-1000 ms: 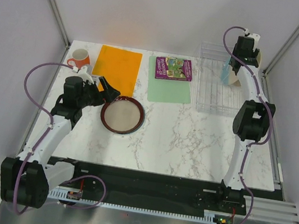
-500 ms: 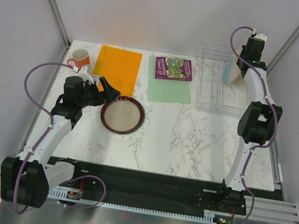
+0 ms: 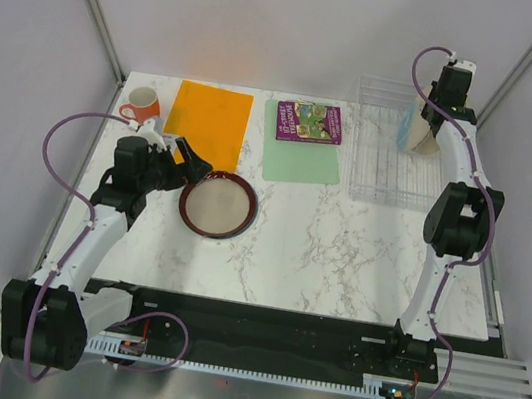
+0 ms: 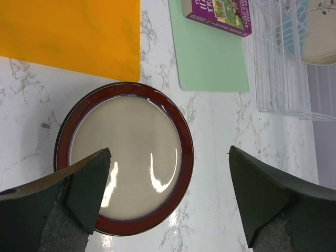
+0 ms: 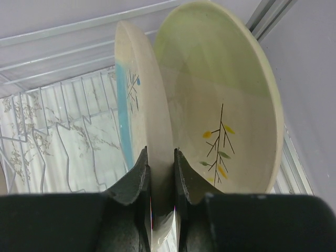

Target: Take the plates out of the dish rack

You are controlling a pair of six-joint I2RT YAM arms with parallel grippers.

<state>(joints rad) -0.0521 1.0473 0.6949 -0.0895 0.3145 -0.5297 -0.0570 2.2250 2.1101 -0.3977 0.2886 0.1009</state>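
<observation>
The dish rack (image 3: 386, 163) stands at the back right, and two plates stand upright in it. My right gripper (image 3: 432, 112) (image 5: 160, 152) is shut on the rim of the cream-and-light-blue plate (image 5: 137, 79) (image 3: 405, 128), one finger on each face. Close behind it stands a cream and pale green plate with a leaf sprig (image 5: 226, 100). The maroon-rimmed cream plate (image 3: 218, 204) (image 4: 126, 152) lies flat on the marble table. My left gripper (image 3: 186, 167) (image 4: 169, 152) hovers over its left side, open and holding nothing.
An orange mug (image 3: 141, 102) sits at the back left beside an orange mat (image 3: 209, 123). A green mat (image 3: 300, 156) with a purple book (image 3: 310, 122) on its far end lies left of the rack. The enclosure wall rises close behind the rack.
My right arm shifted only slightly over the rack, and its gripper closed on the plate's rim. The left arm and the maroon-rimmed plate have not moved.
</observation>
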